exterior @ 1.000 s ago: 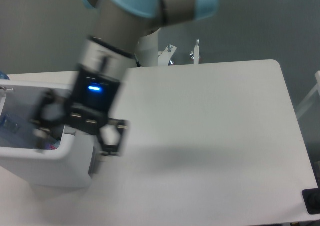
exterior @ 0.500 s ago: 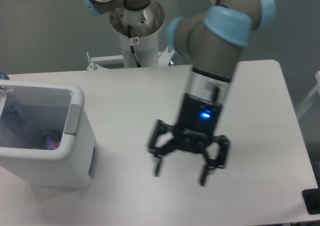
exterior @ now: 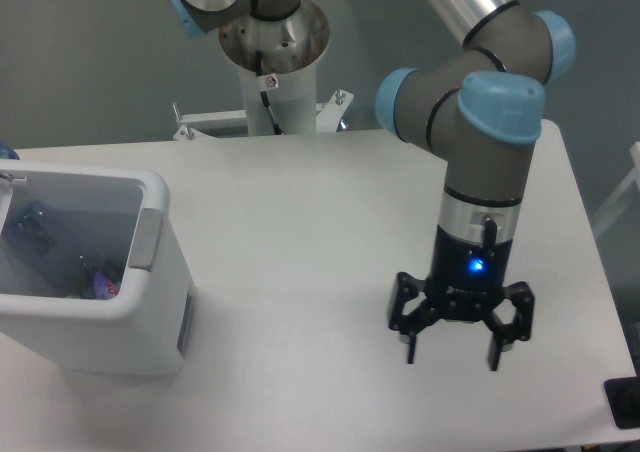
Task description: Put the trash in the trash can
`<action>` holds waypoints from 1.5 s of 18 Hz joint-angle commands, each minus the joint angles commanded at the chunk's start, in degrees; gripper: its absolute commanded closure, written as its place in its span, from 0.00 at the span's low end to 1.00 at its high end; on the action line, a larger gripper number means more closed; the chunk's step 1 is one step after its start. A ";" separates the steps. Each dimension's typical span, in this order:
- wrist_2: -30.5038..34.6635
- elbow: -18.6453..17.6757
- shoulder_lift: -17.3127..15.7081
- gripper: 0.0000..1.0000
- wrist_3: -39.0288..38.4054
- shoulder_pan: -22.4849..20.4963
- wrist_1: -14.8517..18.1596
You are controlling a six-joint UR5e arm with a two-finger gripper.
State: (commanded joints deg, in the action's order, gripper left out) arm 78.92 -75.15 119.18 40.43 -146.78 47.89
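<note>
The trash can [exterior: 150, 302], a white bin with a thick rim and a grey side panel, stands at the left edge of the table. Inside it I see trash [exterior: 30, 234]: bluish clear plastic against the far wall and a small piece with a blue-purple spot near the right wall. My gripper [exterior: 452, 354] hangs open over the right part of the table, fingers pointing down, nothing between them. It is far to the right of the bin.
The white table [exterior: 320, 202] ends just right of the gripper and along the front. The arm's base column [exterior: 272, 62] rises behind the table's back edge. A dark object [exterior: 624, 402] sits at the front right corner.
The gripper swung from above the bin at the left across the table to the right side, empty and open. The bin's contents now show.
</note>
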 joint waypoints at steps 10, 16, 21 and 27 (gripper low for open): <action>5.36 0.27 0.62 0.00 11.23 0.26 9.30; 9.50 -0.87 0.44 0.00 18.02 0.61 12.49; 10.11 -2.55 0.35 0.00 18.02 0.88 11.96; 10.47 -2.81 0.35 0.00 18.02 1.23 11.96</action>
State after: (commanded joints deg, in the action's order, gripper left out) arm 89.38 -77.96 119.53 58.45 -145.55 59.85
